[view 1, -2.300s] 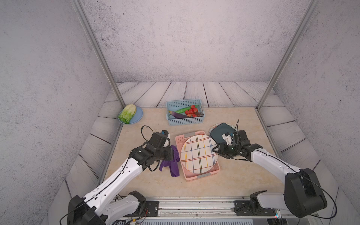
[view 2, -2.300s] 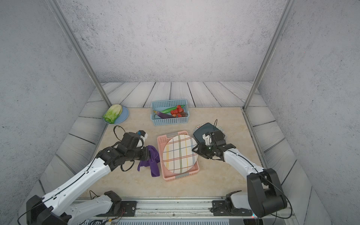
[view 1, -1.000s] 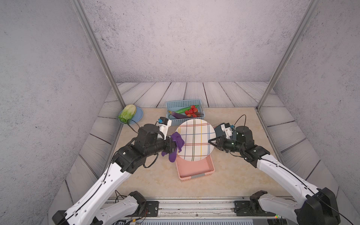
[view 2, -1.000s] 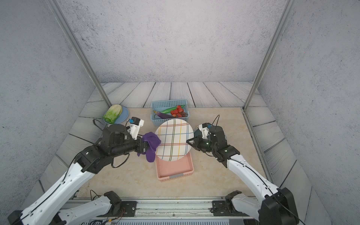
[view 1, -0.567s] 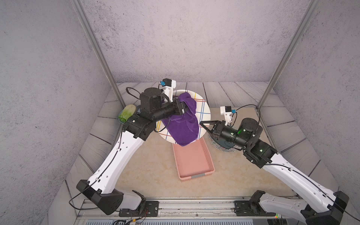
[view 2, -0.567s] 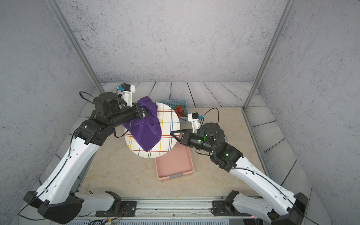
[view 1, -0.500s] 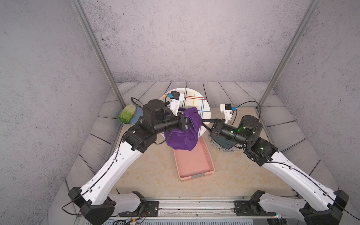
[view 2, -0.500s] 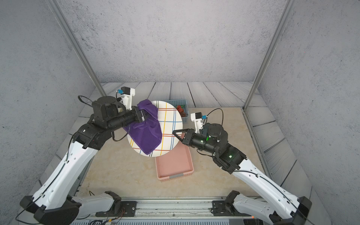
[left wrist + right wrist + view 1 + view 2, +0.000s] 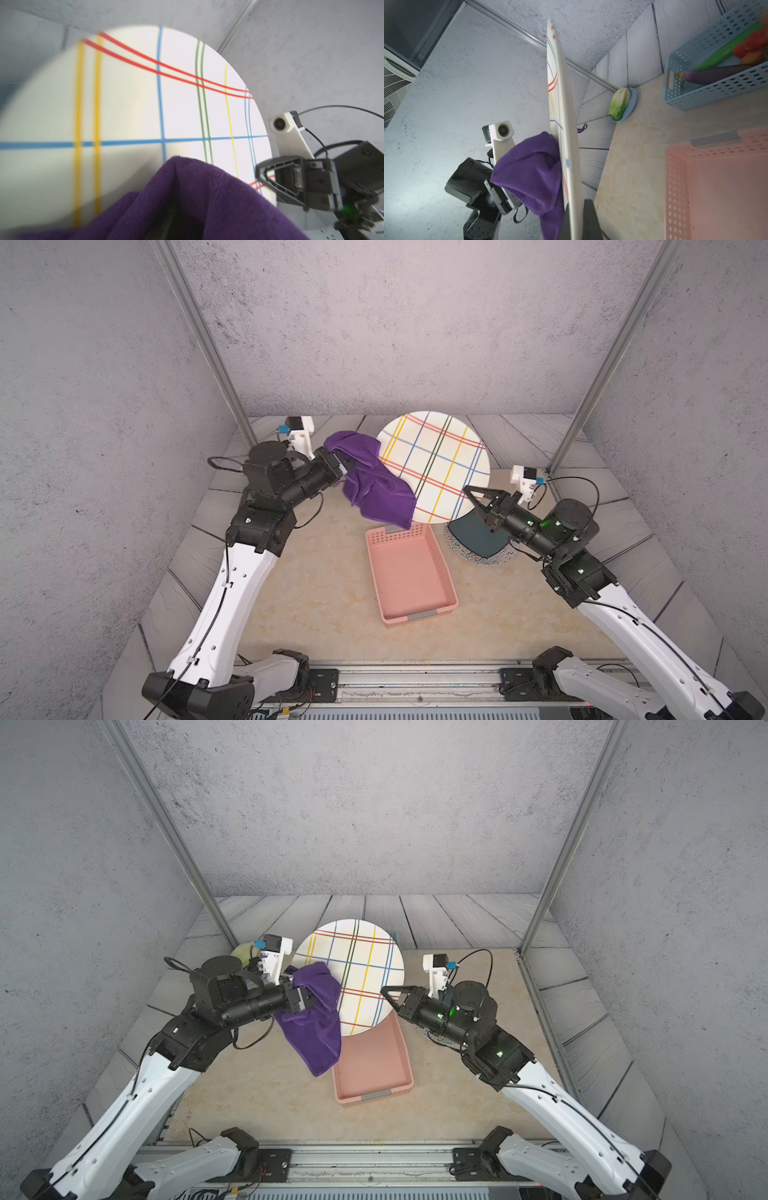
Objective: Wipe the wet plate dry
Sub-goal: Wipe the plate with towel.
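Beige tabletop (image 9: 311,593), grey walls (image 9: 374,323). Blue basket (image 9: 716,89): aubergine (image 9: 716,75), cucumber (image 9: 726,52), tomatoes (image 9: 751,43) held. Plate (image 9: 434,466): stood on edge, rim pinched between closed fingers of right gripper (image 9: 468,490); face turned toward left gripper (image 9: 345,463), clamped on purple cloth (image 9: 376,493).

Standing here, I can read no words, labels, brand marks or numbers on anything in sight. The plate (image 9: 434,464) carries only crossing coloured lines, no lettering.
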You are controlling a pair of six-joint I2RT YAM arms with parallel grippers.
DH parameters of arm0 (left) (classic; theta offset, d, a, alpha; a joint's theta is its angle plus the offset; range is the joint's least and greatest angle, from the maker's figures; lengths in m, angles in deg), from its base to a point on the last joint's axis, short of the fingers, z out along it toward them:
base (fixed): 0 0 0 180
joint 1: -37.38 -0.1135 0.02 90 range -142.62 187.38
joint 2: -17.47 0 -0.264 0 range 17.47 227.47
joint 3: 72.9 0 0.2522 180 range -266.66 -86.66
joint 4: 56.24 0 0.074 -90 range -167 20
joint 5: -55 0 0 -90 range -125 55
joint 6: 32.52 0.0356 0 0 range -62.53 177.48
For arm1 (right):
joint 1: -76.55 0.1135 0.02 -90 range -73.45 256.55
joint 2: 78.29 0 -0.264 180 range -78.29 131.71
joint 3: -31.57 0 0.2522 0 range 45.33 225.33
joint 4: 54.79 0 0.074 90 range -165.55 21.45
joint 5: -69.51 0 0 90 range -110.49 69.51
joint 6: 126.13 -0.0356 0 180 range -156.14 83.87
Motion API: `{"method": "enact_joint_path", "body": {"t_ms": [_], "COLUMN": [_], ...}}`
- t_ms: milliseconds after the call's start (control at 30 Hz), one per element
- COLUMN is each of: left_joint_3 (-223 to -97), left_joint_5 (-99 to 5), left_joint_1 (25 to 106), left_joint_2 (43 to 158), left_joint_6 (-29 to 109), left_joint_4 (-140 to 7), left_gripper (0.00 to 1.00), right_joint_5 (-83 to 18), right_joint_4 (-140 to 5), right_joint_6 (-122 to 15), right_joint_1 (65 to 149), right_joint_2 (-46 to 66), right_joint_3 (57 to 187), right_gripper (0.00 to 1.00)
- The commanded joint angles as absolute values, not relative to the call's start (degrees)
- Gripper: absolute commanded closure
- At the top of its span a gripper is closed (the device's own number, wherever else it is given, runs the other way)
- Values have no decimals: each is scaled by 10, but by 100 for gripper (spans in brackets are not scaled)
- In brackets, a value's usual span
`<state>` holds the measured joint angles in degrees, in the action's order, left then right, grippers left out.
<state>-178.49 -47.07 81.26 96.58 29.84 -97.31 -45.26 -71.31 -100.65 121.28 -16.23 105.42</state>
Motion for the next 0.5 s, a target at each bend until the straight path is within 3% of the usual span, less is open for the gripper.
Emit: {"method": "enact_joint_path", "body": {"t_ms": [0,267,467], "left_joint_3": [-1798,-1827,-1718], "left_joint_5": [-475,-466,-541], "left_joint_1": [812,665,652], "left_joint_2": [987,944,860], "left_joint_6": [286,267,281], "left_joint_4": [-995,-1033,-1016], "left_gripper": [100,100,100], "right_joint_5": [-459,-520,-387], "right_joint_4": [-604,-598,-597], "right_joint_6": [-949,-973,-994], "right_joint_1": [1223,1224,1200], "right_joint_2": [-184,-197,-250], "right_joint_3": [1125,1102,1092], "right_gripper": [100,100,100]}}
